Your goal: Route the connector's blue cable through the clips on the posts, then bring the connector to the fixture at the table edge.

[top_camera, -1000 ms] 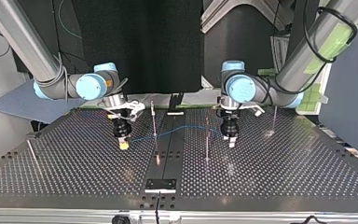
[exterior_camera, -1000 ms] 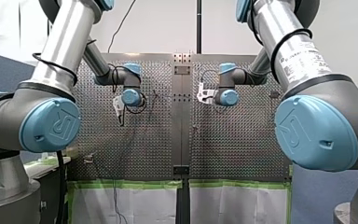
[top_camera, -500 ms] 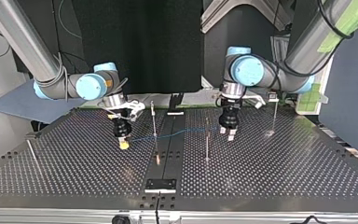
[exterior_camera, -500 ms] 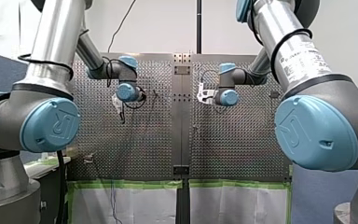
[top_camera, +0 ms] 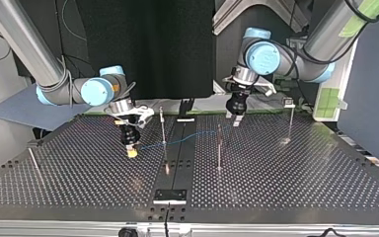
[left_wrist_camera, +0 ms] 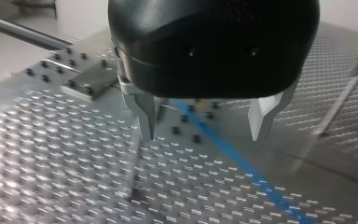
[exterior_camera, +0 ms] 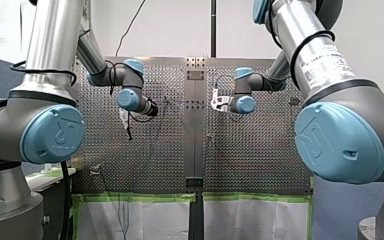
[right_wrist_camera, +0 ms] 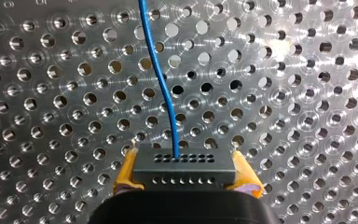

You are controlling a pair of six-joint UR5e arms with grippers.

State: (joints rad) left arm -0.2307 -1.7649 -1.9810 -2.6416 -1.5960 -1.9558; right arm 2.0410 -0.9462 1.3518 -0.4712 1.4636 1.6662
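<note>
My right gripper (right_wrist_camera: pixel 184 184) is shut on the grey connector (right_wrist_camera: pixel 184 167), its yellow pads on both sides of the block. From the connector the blue cable (right_wrist_camera: pixel 164 88) runs ahead over the perforated plate. In the top view my right gripper (top_camera: pixel 131 151) hangs low at the left. The cable (top_camera: pixel 192 137) passes the near post (top_camera: pixel 163 129) toward a second post (top_camera: pixel 219 148). My left gripper (top_camera: pixel 236 121) hangs open and tilted above the far end of the cable. In its wrist view, its metal fingers (left_wrist_camera: pixel 144 116) stand wide apart with the cable (left_wrist_camera: pixel 233 158) below them.
A third post (top_camera: pixel 290 121) stands at the top view's right and a leaning rod (top_camera: pixel 33 160) at its left. A small black fixture (top_camera: pixel 170 196) sits at the near table edge, another bracket (top_camera: pixel 185 111) at the far edge.
My left arm has risen and drawn back toward the far edge of the table, its gripper staying open. My right arm and the connector have not moved.
</note>
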